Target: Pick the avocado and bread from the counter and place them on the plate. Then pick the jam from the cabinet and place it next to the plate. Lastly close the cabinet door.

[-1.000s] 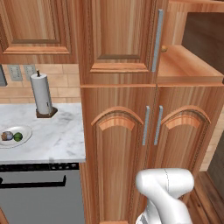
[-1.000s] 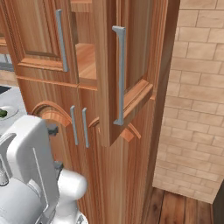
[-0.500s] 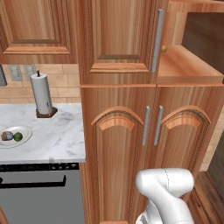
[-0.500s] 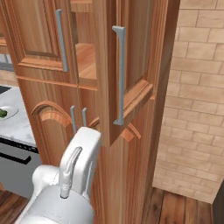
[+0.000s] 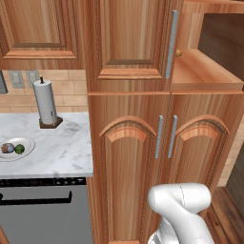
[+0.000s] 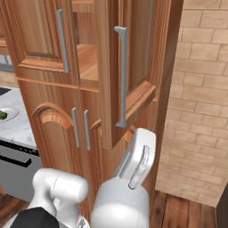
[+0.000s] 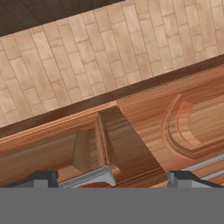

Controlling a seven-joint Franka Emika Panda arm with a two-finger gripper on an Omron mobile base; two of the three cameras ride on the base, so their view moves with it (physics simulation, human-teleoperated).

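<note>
While the avocado (image 5: pixel 19 148) and bread (image 5: pixel 7 148) already sit on the plate (image 5: pixel 26 142) at the left end of the counter (image 5: pixel 62 152), I judge the cabinet (image 5: pixel 128 143) step to be in hand: fetching the jam, or closing up if that is done. I can't spot the jam; only a small orange knob-like speck shows at the open shelf's back edge, too small to call.

Upper right door (image 6: pixel 127 71) stands swung open, its long bar handle (image 6: pixel 121 75) facing out in the right base view. Gripper (image 7: pixel 109 178) is spread wide with nothing between the tips, looking along the door's lower edge and the brick wall (image 7: pixel 87 57) beyond.

Next move, as I read it: get the hand up to shelf height, or onto the door's outer face to push it shut. Clearance past the open door edge looks tight.

Against the earlier frames: base views unchanged, so no driving. The arm's hand and wrist have swung rightward across the right base view, now under the open door.
</note>
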